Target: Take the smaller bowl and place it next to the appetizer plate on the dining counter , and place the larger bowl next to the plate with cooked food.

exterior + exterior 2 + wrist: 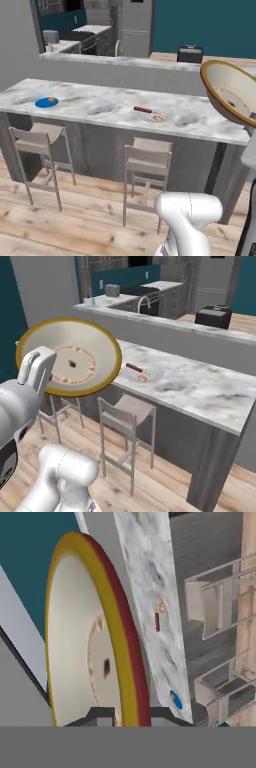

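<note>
Larger bowl [70, 356] tilted on edge, rim pinched by end effector [125, 714], held near side of dining counter [210, 125] (plate with cooked food [150, 114] beyond).

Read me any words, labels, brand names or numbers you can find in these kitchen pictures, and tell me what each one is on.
None: no readable text appears anywhere.
The larger bowl in the hand bears only a reddish ring pattern, no letters.
The appetizer plate, the plate with cooked food and the dining counter carry no print.
The dark toaster behind shows no legible brand.
</note>
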